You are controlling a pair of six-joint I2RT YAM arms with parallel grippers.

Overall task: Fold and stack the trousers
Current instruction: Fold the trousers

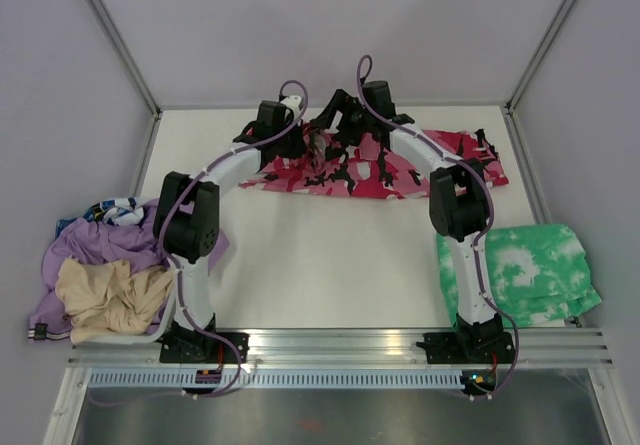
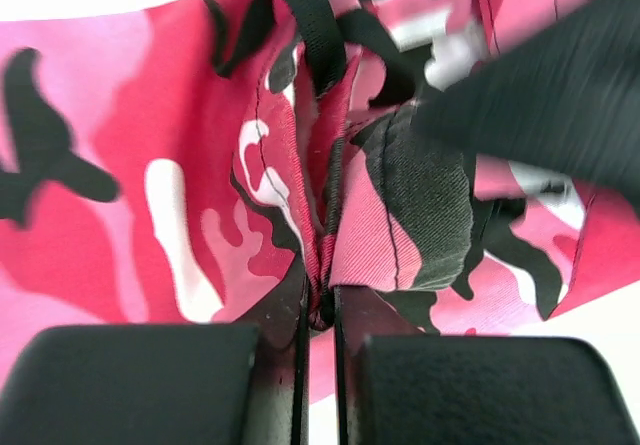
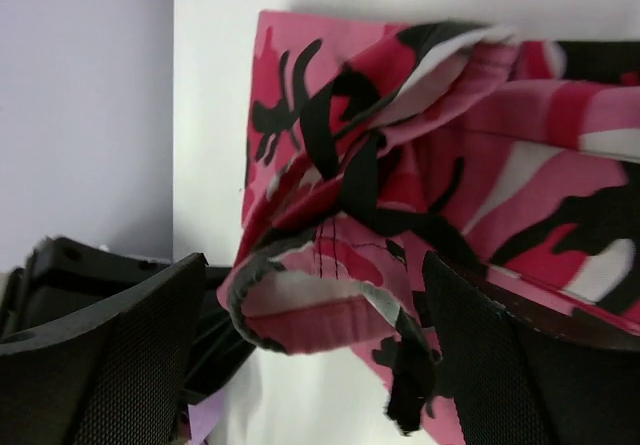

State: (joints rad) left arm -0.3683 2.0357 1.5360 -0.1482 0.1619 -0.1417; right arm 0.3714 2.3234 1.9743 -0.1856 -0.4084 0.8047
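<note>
trousers (image 1: 380, 170): twill camouflage cloth, spread at worktop (image 1: 330, 255) far edge | left hand (image 2: 320, 310): clenched on a raised ridge of cloth, only its wrist view shows it | right hand (image 3: 315, 310): released, straddling bunched edge with black straps (image 3: 350, 180)

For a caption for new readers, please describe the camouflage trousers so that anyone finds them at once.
Start at the white table and look along its far edge. There lie the long cloth trousers in pink, red, white and black camouflage print, stretching from the middle to the right. The other clothes differ: green-and-white tie-dye cloth at near right, plain lilac garment and beige garment at left.
</note>
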